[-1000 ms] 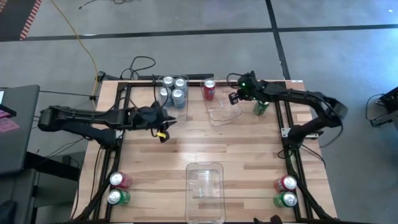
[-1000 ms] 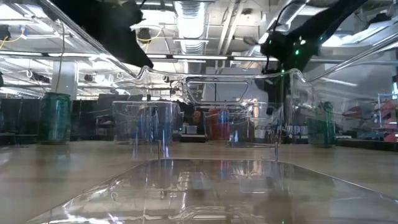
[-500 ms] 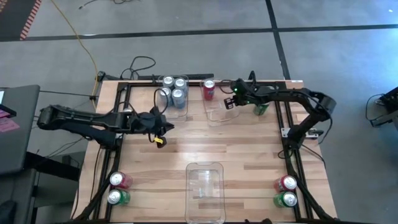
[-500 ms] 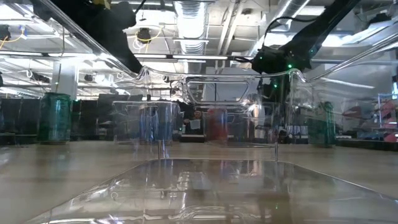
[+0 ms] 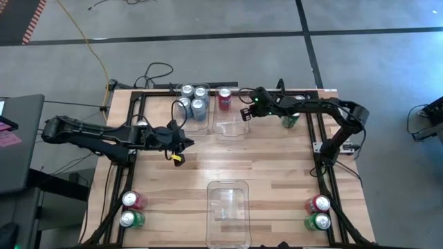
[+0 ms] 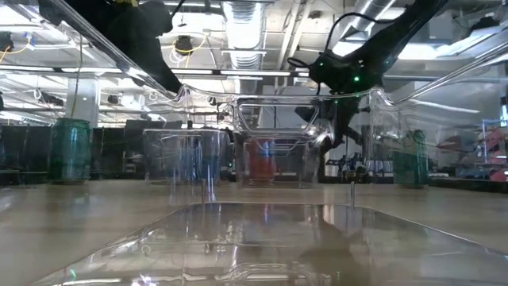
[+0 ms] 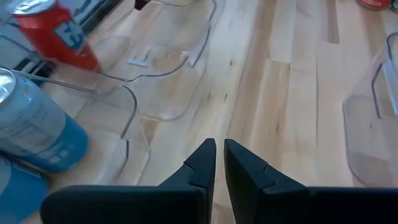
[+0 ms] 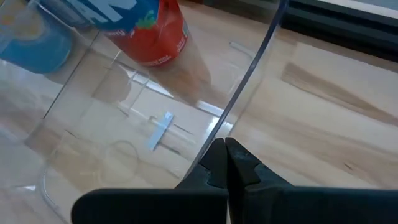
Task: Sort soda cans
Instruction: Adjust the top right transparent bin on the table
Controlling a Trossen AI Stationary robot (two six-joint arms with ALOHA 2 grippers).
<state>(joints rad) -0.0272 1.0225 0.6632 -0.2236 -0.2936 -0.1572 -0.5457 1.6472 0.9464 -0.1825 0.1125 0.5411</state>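
Observation:
My right gripper [image 5: 245, 114] is shut and empty against the outside of a clear bin [image 5: 230, 126] at the table's far middle. One red can [image 5: 225, 99] stands upright in that bin, also shown in the right wrist view [image 8: 151, 32]. Several silver-blue cans [image 5: 194, 101] stand in a second clear bin [image 5: 185, 117] just to its left. A green can [image 5: 291, 120] stands under my right arm. My left gripper [image 5: 181, 146] is shut and empty over bare wood near the blue cans' bin; its wrist view [image 7: 218, 157] shows nothing between the fingers. My right gripper pushes the right side wall of the clear bin from outside with its two closed fingers [image 8: 214, 163]. The fingers come from above and from the table's right, slanting down. The bin stands on the table with the red can upright inside.
A third clear bin [image 5: 228, 211] sits at the near middle. A red can [image 5: 133, 200] and a green can [image 5: 129, 219] stand at the near left corner, and a red can [image 5: 320, 203] and a green can [image 5: 320, 221] at the near right. Black frame rails [image 5: 325, 173] run along the table's sides.
My right gripper has gone toward the table's left edge, pushing the clear bin's right wall. The bin has slid left along the table with the red can upright inside, and now stands close beside the bin of blue cans.

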